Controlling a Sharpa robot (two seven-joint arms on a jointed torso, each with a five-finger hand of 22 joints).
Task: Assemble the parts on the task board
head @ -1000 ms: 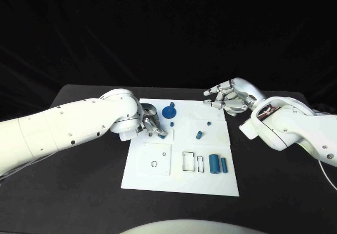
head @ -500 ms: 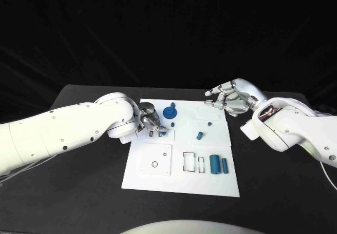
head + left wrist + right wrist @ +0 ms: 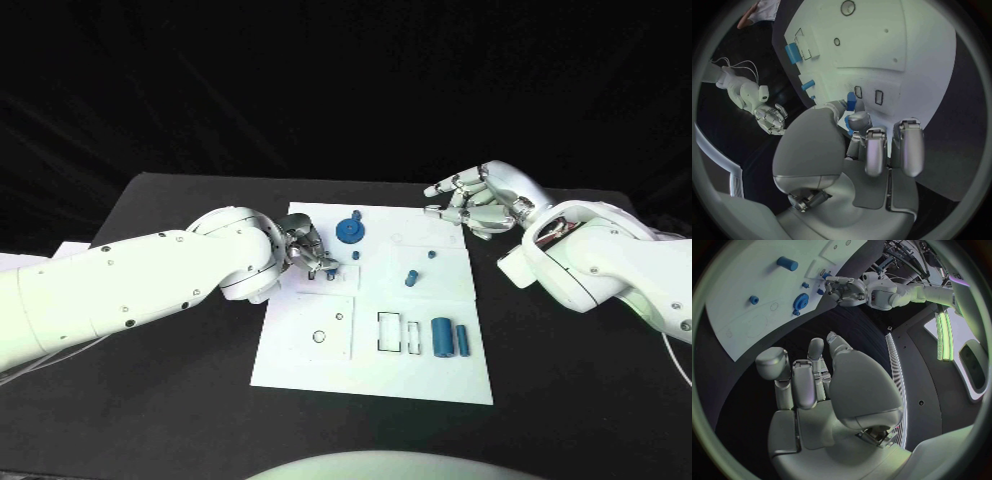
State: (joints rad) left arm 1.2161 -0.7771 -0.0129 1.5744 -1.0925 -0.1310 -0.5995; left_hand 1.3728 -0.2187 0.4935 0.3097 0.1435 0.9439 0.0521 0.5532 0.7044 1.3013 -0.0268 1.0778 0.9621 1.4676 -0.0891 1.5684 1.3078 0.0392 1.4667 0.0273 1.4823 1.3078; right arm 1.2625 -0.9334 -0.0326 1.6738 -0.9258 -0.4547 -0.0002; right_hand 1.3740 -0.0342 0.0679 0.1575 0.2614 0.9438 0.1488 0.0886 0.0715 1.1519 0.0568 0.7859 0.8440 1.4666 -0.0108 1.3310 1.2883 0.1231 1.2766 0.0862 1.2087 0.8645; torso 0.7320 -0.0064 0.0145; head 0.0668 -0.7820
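Observation:
The white task board (image 3: 310,360) lies in the middle of the black table. At the board's left edge my left hand (image 3: 310,248) pinches a small blue part (image 3: 332,271) just above two small slots (image 3: 859,92); the same part (image 3: 851,101) shows between the fingertips in the left wrist view. A blue gear (image 3: 348,231), a small peg (image 3: 356,255) and a standing cylinder (image 3: 411,277) sit on the far half. My right hand (image 3: 476,205) hovers off the board's far right corner, fingers loosely bent and apart, holding nothing.
Two blue blocks (image 3: 441,337) lie flat beside rectangular slots (image 3: 389,332) at the near right of the board. A square inset with round holes (image 3: 320,330) is at the near left. Black table (image 3: 159,400) surrounds the board.
My left hand has kept the small blue part at nearly the same spot over the board, and its arm has swung lower. The right hand has barely moved.

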